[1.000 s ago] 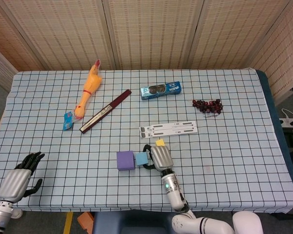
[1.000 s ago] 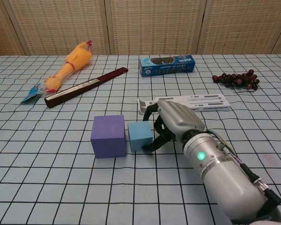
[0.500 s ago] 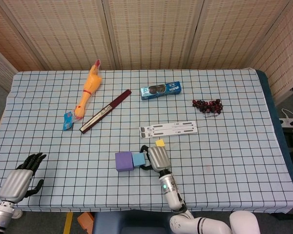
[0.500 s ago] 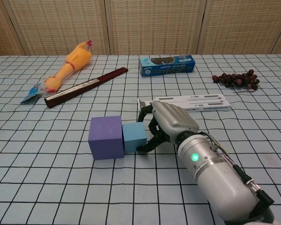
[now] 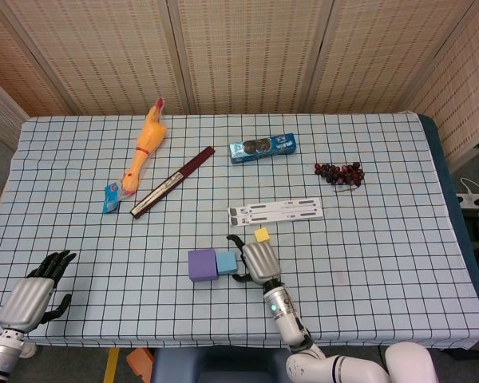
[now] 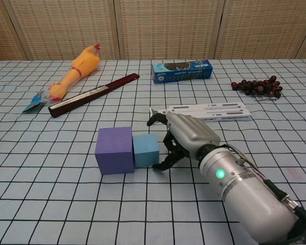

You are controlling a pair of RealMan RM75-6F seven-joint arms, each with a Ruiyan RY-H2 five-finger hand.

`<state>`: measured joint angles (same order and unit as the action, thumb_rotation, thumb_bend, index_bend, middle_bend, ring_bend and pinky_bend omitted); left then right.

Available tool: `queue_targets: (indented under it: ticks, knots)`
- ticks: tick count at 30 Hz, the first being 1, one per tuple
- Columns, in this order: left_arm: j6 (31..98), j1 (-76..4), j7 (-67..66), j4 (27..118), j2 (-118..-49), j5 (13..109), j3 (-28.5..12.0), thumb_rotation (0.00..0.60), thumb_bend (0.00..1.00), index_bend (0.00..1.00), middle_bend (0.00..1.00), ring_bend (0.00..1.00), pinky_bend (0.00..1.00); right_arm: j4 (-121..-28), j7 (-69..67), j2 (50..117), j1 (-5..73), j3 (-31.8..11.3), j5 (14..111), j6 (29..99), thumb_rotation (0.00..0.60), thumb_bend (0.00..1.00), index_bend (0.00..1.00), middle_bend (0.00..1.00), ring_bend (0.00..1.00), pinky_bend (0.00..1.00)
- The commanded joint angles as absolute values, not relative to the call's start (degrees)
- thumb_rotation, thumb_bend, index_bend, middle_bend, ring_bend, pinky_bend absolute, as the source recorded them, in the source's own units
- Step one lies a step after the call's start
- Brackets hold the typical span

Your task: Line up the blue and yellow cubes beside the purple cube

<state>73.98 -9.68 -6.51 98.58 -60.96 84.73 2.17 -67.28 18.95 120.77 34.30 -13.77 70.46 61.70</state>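
The purple cube (image 5: 202,265) (image 6: 114,150) stands on the checked cloth near the front edge. The blue cube (image 5: 227,262) (image 6: 145,150) sits flush against its right side. My right hand (image 5: 258,259) (image 6: 186,135) is just right of the blue cube, fingers arched beyond the cube's far right side and the thumb spread, its tip by the cube's lower right corner; it holds nothing. The small yellow cube (image 5: 262,234) lies just beyond that hand and is hidden behind it in the chest view. My left hand (image 5: 36,291) hangs at the table's front left corner, empty, fingers apart.
A white perforated strip (image 5: 275,212) (image 6: 209,111) lies just behind the cubes. Farther back are a dark stick (image 5: 172,182), a rubber chicken (image 5: 144,148), a blue biscuit box (image 5: 262,148), grapes (image 5: 340,173) and a small blue packet (image 5: 111,197).
The right hand slid the blue cube left until it met the purple cube, nudging that slightly left. The hand has since eased back a little to the right. The left hand barely moved.
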Motion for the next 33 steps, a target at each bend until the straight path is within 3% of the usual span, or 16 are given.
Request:
queue_targets:
  ticks: [1, 5, 7, 10, 14, 20, 27, 33]
  knots:
    - [73.96, -9.71, -6.60, 98.59, -60.97, 84.65, 2.13, 0.600, 0.45, 0.00, 0.00, 0.00, 0.28, -71.41, 21.69, 117.78, 33.79, -13.30, 69.70, 61.44, 0.600, 0.00, 0.18, 0.91, 0.97, 0.99]
    - [74.06, -9.64, -6.65, 98.61, -60.99, 84.50, 2.10, 0.600, 0.45, 0.00, 0.00, 0.00, 0.28, -76.37, 26.28, 114.77, 33.20, -13.22, 68.05, 62.18, 0.600, 0.00, 0.20, 0.91, 0.97, 0.99]
    - [74.15, -9.60, -6.77, 98.72, -61.00, 84.42, 2.07, 0.600, 0.45, 0.00, 0.00, 0.00, 0.28, -79.69, 30.95, 113.23, 32.71, -13.24, 66.72, 63.93, 0.600, 0.02, 0.28, 0.91, 0.97, 0.99]
    - [74.12, -9.61, -6.94, 98.82, -61.01, 84.47, 2.13, 0.600, 0.45, 0.00, 0.00, 0.00, 0.28, -82.71, 36.54, 112.25, 32.46, -13.04, 65.01, 65.73, 0.600, 0.20, 0.39, 0.91, 0.97, 0.99]
    - [74.12, -9.62, -7.04, 98.90, -61.00, 84.51, 2.17, 0.600, 0.45, 0.00, 0.00, 0.00, 0.28, -85.50, 44.28, 111.74, 32.56, -12.70, 61.84, 67.76, 0.600, 0.39, 0.44, 0.91, 0.97, 0.99]
    - [73.96, -9.68, -7.09, 98.99, -61.00, 84.44, 2.18, 0.600, 0.45, 0.00, 0.00, 0.00, 0.28, -86.47, 47.35, 111.95, 32.88, -13.28, 57.31, 67.53, 0.600, 0.50, 0.47, 0.91, 0.97, 0.99]
    - [73.76, -9.78, -7.11, 99.01, -61.01, 84.25, 2.15, 0.600, 0.45, 0.00, 0.00, 0.00, 0.29, -86.53, 43.99, 111.61, 33.81, -13.87, 53.48, 63.77, 0.600, 0.54, 0.48, 0.91, 0.98, 0.99]
    - [73.73, -9.81, -6.99, 98.98, -61.02, 84.24, 2.15, 0.600, 0.45, 0.00, 0.00, 0.00, 0.29, -85.59, 38.74, 111.45, 34.06, -12.81, 56.00, 62.66, 0.600, 0.55, 0.48, 0.92, 0.98, 0.99]
